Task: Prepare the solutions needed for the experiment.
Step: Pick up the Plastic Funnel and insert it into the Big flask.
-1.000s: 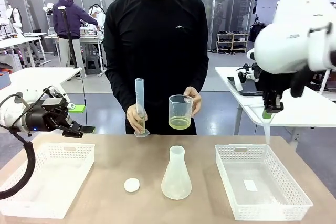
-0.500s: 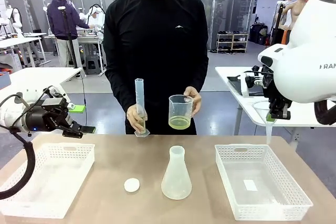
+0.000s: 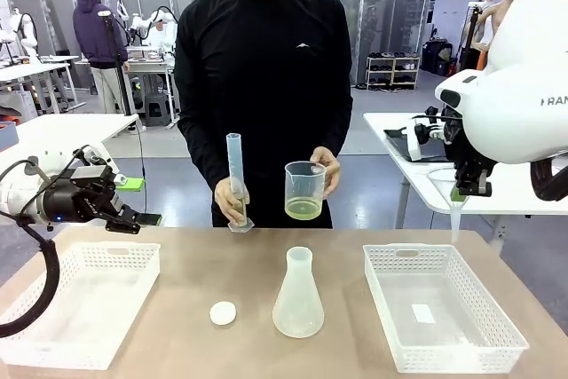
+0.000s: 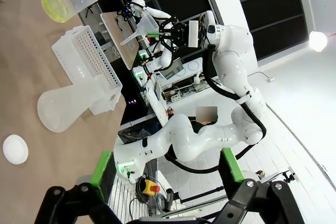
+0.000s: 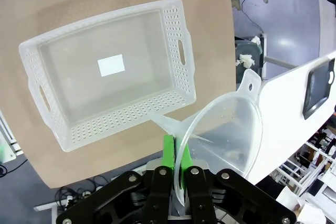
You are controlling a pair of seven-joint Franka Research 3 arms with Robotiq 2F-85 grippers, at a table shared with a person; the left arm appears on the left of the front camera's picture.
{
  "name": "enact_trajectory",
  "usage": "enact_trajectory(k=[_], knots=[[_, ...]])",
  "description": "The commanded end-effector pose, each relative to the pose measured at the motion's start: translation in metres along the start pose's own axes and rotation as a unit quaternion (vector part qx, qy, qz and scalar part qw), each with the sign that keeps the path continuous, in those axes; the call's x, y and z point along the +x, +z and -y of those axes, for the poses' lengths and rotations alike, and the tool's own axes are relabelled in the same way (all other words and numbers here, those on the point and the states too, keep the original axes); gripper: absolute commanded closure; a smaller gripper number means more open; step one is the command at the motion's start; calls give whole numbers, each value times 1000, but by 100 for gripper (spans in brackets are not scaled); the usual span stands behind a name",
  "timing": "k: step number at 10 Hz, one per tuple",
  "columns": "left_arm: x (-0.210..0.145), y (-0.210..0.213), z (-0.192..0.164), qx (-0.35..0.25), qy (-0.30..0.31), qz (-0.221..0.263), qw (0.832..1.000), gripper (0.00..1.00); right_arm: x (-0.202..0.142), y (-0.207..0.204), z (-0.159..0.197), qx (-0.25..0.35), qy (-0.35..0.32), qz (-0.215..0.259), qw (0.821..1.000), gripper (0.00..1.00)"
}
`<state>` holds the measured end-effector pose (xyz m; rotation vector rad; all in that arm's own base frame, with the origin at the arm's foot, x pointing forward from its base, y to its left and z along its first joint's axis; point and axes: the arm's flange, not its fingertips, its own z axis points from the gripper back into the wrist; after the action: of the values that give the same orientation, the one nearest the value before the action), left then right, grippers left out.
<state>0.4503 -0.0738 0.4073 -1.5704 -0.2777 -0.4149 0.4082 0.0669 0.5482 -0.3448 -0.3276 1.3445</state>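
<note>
Rightward had swung the right arm, its tool [image 3: 468, 191] pinching a clear funnel [image 3: 446, 185] by the rim; the spout pointed down, faint beyond the tabletop's [image 3: 337, 246] far right corner. The left tool [image 3: 140, 201] stood spread over the far left corner. The solutions [image 3: 303, 209] lay as a shallow, level layer in an upright beaker [image 3: 305, 179] held above the far edge. The person's hand [image 3: 229, 197] held the upright cylinder's [image 3: 235, 161] lower part.

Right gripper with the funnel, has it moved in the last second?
No. The right gripper, shut on the funnel, has not shifted against the white basket below.
</note>
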Motion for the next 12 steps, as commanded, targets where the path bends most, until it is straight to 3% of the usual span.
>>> enact_trajectory(k=[1, 3, 6, 8, 10, 12], knots=[[-2, -1, 2, 3, -2, 1, 1000, 0, 2, 1, 2, 2, -2, -7, 1000, 100], [-2, -1, 2, 3, -2, 1, 1000, 0, 0, 0, 0, 0, 0, 0, 1000, 96], [-2, -1, 2, 3, -2, 1, 1000, 0, 42, 27, -40, -30, 81, 81, 993, 96], [-2, -1, 2, 3, -2, 1, 1000, 0, 62, 49, -70, -40, 135, 143, 980, 96], [-2, -1, 2, 3, -2, 1, 1000, 0, 76, 66, -92, -69, 186, 223, 954, 96], [-2, -1, 2, 3, -2, 1, 1000, 0, 94, 69, -103, -57, 222, 258, 939, 96]])
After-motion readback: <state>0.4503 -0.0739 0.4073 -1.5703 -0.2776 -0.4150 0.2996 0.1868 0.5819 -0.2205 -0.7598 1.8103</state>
